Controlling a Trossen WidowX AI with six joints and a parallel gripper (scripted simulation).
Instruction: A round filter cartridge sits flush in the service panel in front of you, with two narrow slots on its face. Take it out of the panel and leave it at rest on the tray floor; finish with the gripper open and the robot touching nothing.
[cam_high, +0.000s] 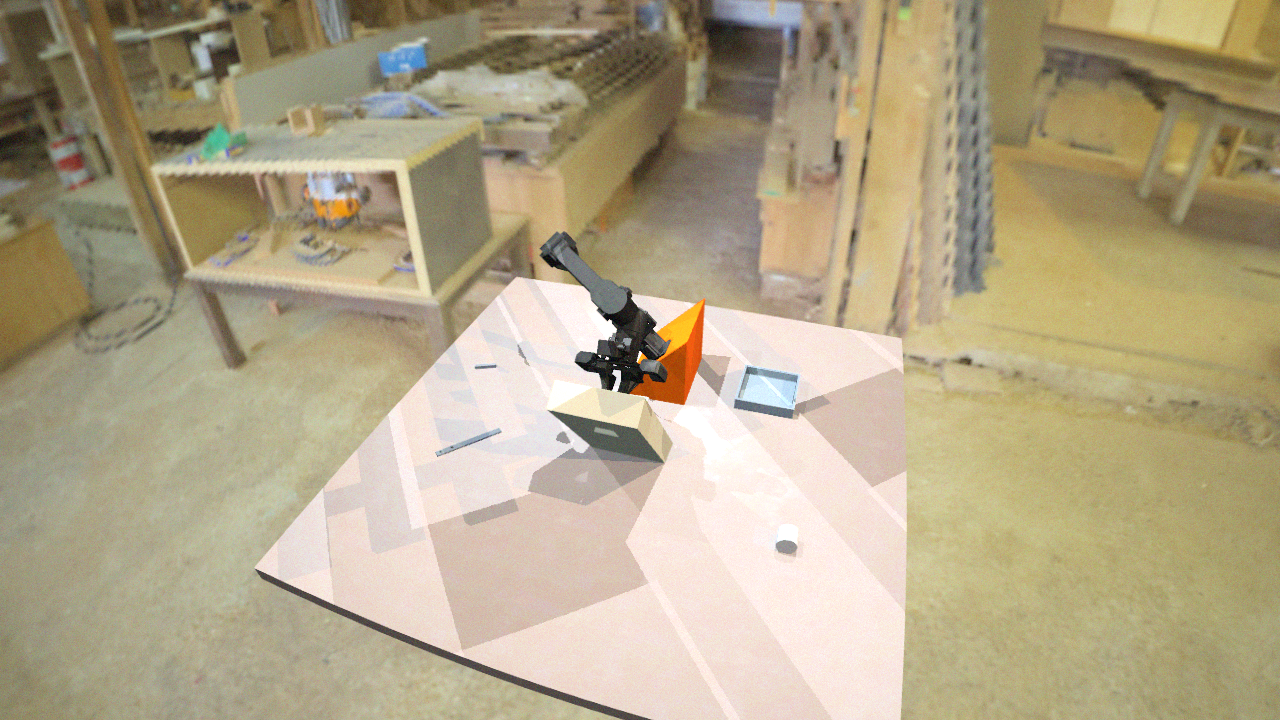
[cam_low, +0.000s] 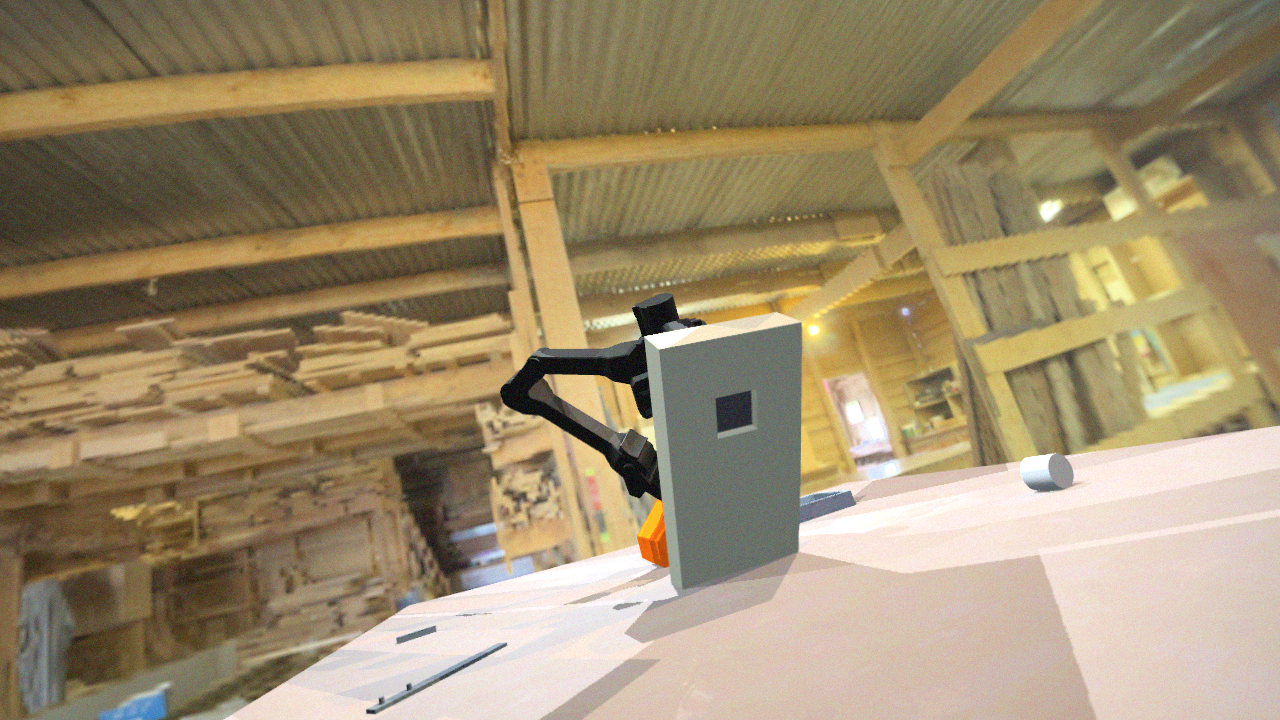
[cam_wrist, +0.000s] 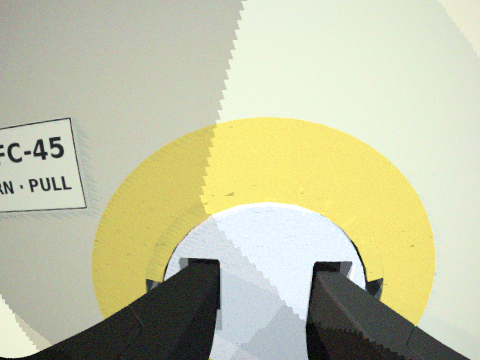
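The service panel (cam_high: 626, 445) (cam_low: 733, 501) (cam_wrist: 125, 65) stands upright, its back towards the top and exterior views. In the wrist view the pale round filter cartridge (cam_wrist: 265, 235) sits in the panel inside a yellow ring (cam_wrist: 280, 160). Dark notches show in the ring at left and right, roughly in line with the fingers. My gripper (cam_wrist: 264, 276) (cam_high: 617, 380) is at the panel's face, shut on the cartridge with its fingertips in the two slots. The cartridge's lower part is out of frame; how far it stands out is unclear. The blue-grey tray (cam_high: 765, 411) (cam_low: 827, 506) holds nothing visible.
An orange wedge (cam_high: 687, 367) (cam_low: 655, 537) stands by the arm, between panel and tray. A white cylinder (cam_high: 786, 538) (cam_low: 1045, 471) lies on the table behind the panel. A long grey bar (cam_high: 468, 442) (cam_low: 438, 677) and a short one (cam_high: 485, 366) (cam_low: 416, 634) lie off to the side.
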